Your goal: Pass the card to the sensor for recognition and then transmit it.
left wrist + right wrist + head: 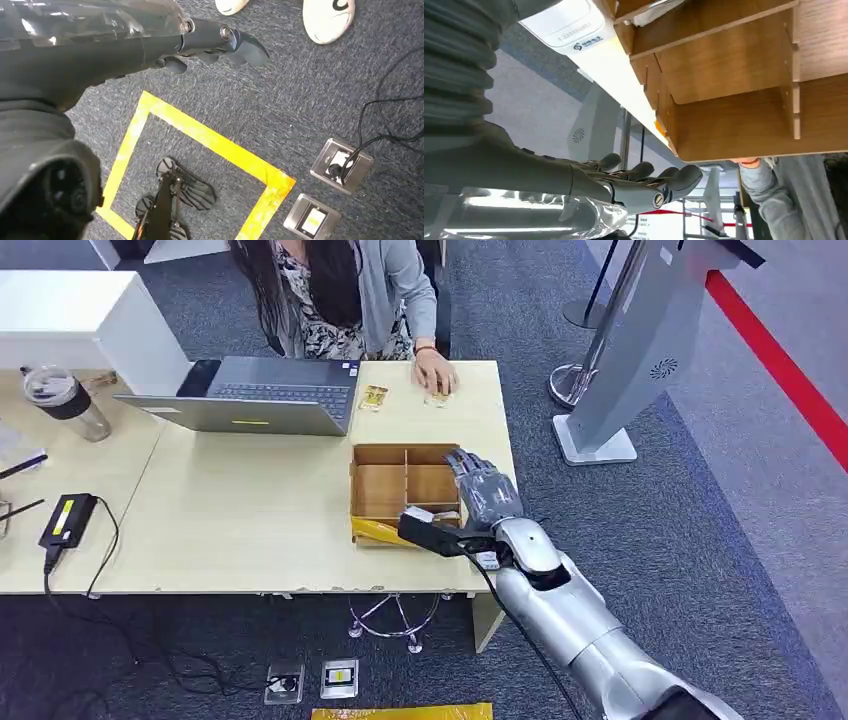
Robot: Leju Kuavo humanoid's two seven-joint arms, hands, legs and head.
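Observation:
A wooden divided box (352,480) stands near the table's right front corner, also seen close up as the box (734,65). A white device with small print lies on the table to the right of the box; it is the white piece (569,25) in the right wrist view. My right hand (485,490) hovers over the box's right side, fingers stretched out and holding nothing (644,182). My left hand (215,42) hangs over the carpet, holding nothing. The grey sensor kiosk (640,350) stands on the floor right of the table.
A person (340,290) sits at the far side, one hand (435,375) resting on the table by two small cards (373,397). A laptop (260,395), a cup (65,400) and a black adapter (68,518) lie further left. Yellow tape (210,140) and floor sockets (340,165) mark the carpet.

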